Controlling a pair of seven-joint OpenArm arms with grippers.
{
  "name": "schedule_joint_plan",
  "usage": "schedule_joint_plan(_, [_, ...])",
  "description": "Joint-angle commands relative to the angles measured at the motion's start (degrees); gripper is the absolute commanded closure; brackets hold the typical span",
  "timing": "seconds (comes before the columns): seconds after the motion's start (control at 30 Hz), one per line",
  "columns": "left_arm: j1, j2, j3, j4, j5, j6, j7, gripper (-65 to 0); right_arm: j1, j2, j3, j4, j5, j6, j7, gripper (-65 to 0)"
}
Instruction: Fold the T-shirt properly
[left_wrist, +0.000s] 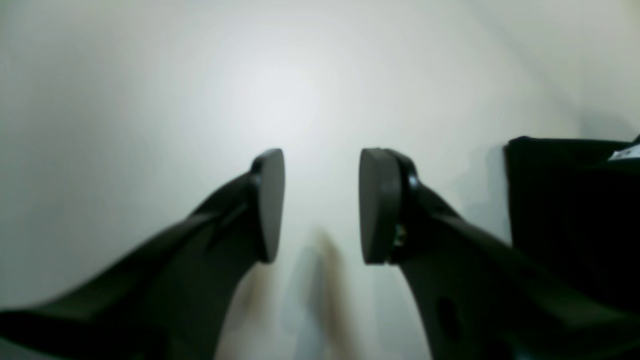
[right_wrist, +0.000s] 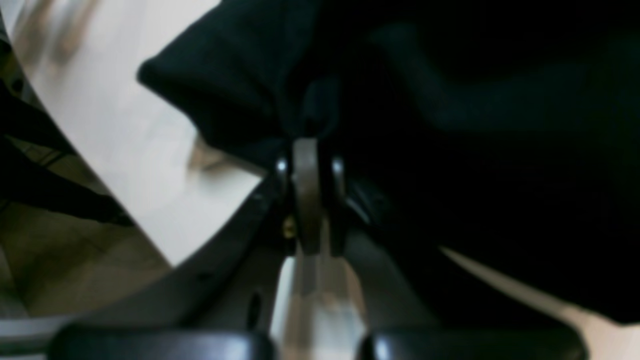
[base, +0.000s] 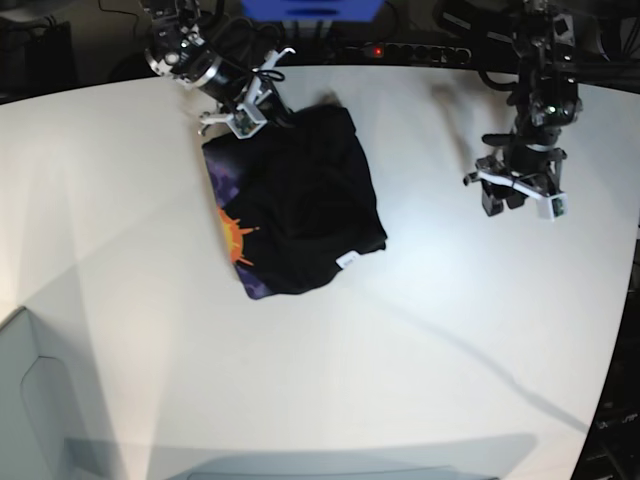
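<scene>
T-shirt (base: 300, 200) lies toward the far left part of the white table (base: 420, 340) in the base view, already gathered into a compact, roughly square bundle. A strip of orange sun and purple print shows along its left edge, and a small white tag (base: 347, 260) sits near its front right corner. By the look of it most of the folding is done; the bundle is skewed and its top layer rumpled, so a last fold or some tidying probably remains.

The right gripper (right_wrist: 307, 150) is pressed together on a bunched fold of black cloth at the bundle's far corner, the cloth pinched between its jaws. The left gripper (left_wrist: 321, 205) hangs over bare table well to the other side, its fingers parted with nothing between them. In its wrist view a dark cloth edge shows off to the side, apart from the fingers.

Room for moving is generous: wide bare table lies in front of the bundle and between it and the left gripper. The far corner held by the right gripper sits close to the table's back edge, so I judge a pull should go forward or sideways.
</scene>
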Motion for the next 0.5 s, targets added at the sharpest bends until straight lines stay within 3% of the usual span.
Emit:
schedule_joint_plan(0.0, [-0.1, -0.7, -0.4, 0.9, 0.0, -0.5, -0.9, -24.3, -0.2, 0.0, 0.4, 0.8, 0.5, -0.3, 1.2, 0.0])
schedule_joint_plan(0.47, [0.6, -0.7, -0.4, 0.9, 0.1, -0.5, -0.9, -24.3, 1.7, 0.1, 0.0, 10.2, 0.8, 0.1, 1.7, 0.0])
